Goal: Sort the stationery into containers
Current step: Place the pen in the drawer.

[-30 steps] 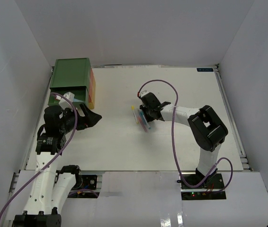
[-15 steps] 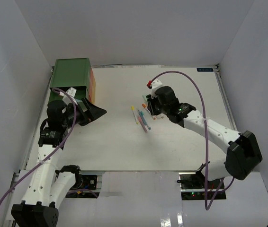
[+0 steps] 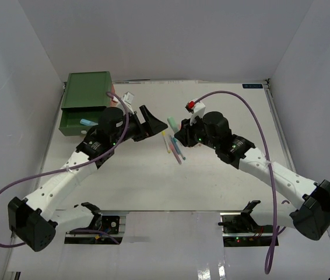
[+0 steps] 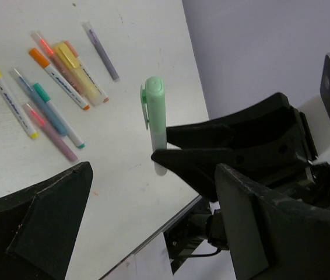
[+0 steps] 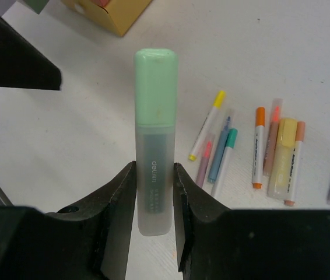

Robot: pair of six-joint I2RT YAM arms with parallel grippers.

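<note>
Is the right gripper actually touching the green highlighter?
Touching. Right wrist view shows the right gripper clamped on the highlighter, jaws pressing both sides.

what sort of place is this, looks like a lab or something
Most likely a robotics lab test cell: a white table boxed in by plain white walls, two cabled robot arms mounted at its near edge, and a staged set of pens and stacked drawers.
</note>
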